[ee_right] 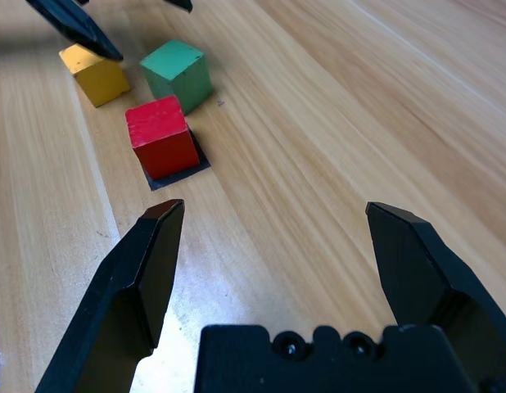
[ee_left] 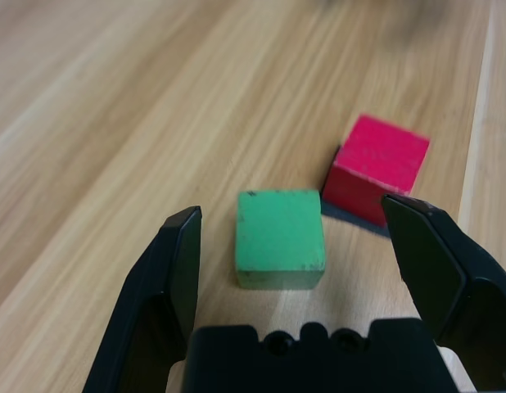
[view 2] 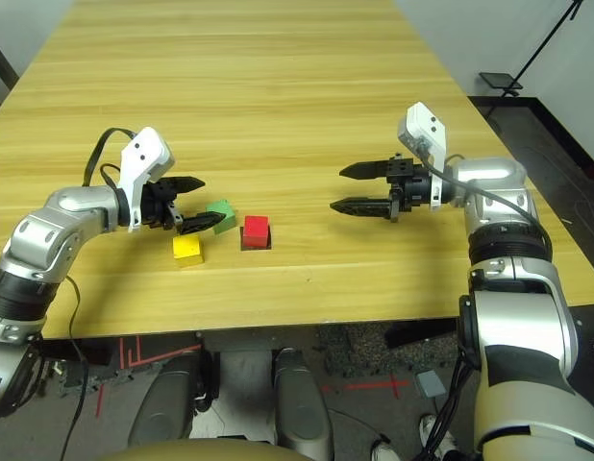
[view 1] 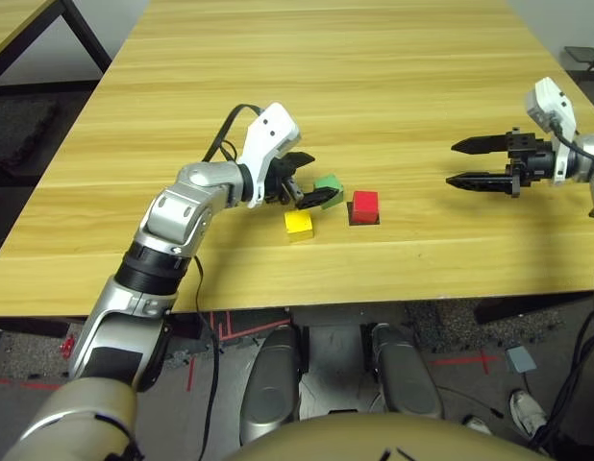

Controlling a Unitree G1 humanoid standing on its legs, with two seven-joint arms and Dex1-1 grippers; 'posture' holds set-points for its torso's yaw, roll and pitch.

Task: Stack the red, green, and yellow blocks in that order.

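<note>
The red cube (view 1: pixel 365 204) sits on a flat black patch (view 1: pixel 364 220) near the table's middle front. Just left of it, a little farther back, lies the green cube (view 1: pixel 329 185). The yellow cube (view 1: pixel 299 223) rests on the wood in front of and left of the green one. My left gripper (view 1: pixel 326 177) is open and hovers at the green cube (ee_left: pixel 280 237), one finger (ee_left: pixel 175 270) on each side, with gaps between fingers and cube. Far to the right of the cubes, my right gripper (view 1: pixel 450 163) is open and empty, pointing towards them.
The wooden table (view 1: pixel 393 77) stretches far back, and its front edge runs close in front of the cubes. A bare stretch of wood separates the red cube (ee_right: pixel 161 135) from my right gripper (ee_right: pixel 273 206).
</note>
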